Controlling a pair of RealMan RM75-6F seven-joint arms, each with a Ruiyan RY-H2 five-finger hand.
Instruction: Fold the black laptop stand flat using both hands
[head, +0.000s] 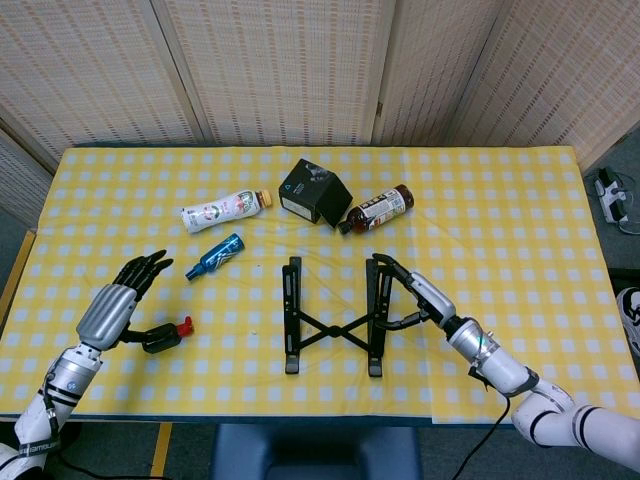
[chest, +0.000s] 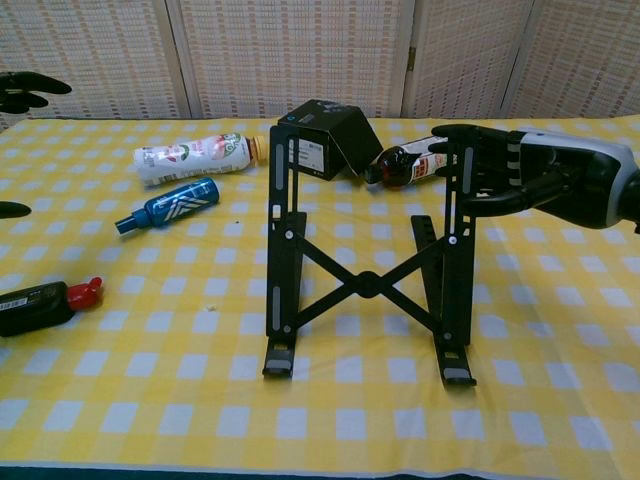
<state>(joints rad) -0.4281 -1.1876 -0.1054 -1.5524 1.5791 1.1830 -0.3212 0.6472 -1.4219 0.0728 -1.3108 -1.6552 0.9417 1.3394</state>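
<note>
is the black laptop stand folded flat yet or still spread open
Spread open: the laptop stand has its two rails apart, its cross braces form an X, and the rails rise off the table in the chest view.

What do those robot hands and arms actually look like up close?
Each hand has black, jointed fingers on a silver-grey metal back: left hand, right hand. The wrists are silver with black rings, leading into white arm shells. A black cable hangs by the right forearm.
</note>
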